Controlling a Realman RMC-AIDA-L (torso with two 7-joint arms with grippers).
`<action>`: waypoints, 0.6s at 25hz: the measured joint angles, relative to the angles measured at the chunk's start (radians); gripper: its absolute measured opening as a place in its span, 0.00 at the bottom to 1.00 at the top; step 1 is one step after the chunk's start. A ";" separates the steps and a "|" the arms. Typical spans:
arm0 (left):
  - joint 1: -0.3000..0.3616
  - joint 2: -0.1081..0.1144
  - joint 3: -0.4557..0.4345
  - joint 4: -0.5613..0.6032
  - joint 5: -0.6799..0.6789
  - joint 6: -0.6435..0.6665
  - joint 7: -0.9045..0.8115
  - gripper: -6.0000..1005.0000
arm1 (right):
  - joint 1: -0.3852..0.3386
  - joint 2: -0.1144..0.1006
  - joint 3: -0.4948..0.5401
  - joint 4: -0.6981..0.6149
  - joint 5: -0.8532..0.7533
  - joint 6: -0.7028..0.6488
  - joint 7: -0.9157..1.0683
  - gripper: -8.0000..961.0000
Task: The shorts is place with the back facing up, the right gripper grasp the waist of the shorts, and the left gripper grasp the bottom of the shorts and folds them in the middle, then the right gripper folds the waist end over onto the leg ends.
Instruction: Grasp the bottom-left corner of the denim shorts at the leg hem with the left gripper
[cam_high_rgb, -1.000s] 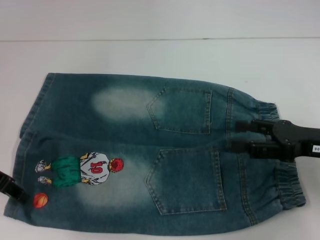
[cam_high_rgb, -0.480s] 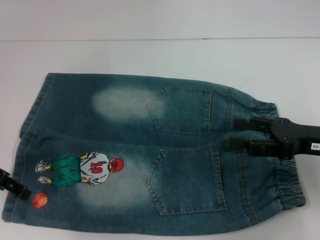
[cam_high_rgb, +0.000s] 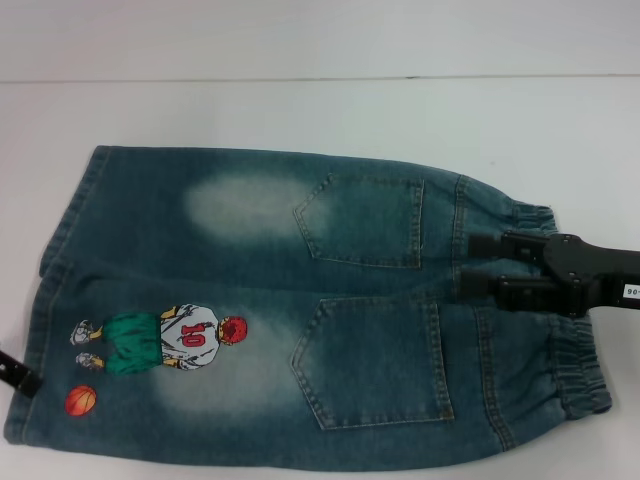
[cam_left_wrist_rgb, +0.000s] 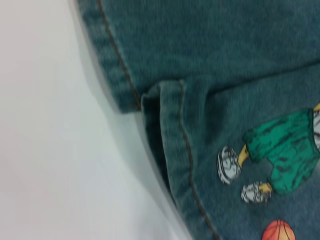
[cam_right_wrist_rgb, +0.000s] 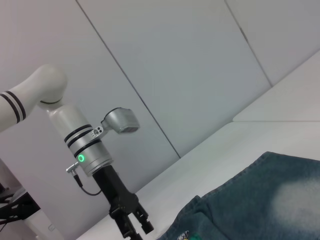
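Shorts (cam_high_rgb: 300, 310) back up, right pincer (cam_high_rgb: 478, 265) spread over waistband (nothing gripped), left pincer (cam_right_wrist_rgb: 136, 226) open beside hems.

A plain white desk (cam_high_rgb: 300, 110) fills the head view, a thin straight seam running across it. In the right wrist view rises a pale grey wall (cam_right_wrist_rgb: 190, 65), crossed by thin dark slanting seams between its panels.

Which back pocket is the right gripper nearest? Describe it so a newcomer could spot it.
Find the shorts spread on the white table, waistband toward the robot's right. The right gripper hovers over that waist. The pocket just beyond its tips is the one farther from the robot, beside a pale bleached patch, not beside the cartoon print.
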 joint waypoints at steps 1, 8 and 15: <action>0.001 0.002 0.003 0.000 0.000 0.006 0.000 0.86 | 0.000 0.000 0.002 0.000 0.000 0.000 0.000 0.95; 0.005 0.010 0.035 -0.007 0.000 0.075 -0.007 0.86 | 0.002 0.000 0.003 0.000 0.000 -0.001 0.000 0.95; 0.008 0.007 0.064 -0.021 0.000 0.088 -0.009 0.86 | 0.003 0.000 0.003 0.000 0.000 -0.001 -0.001 0.95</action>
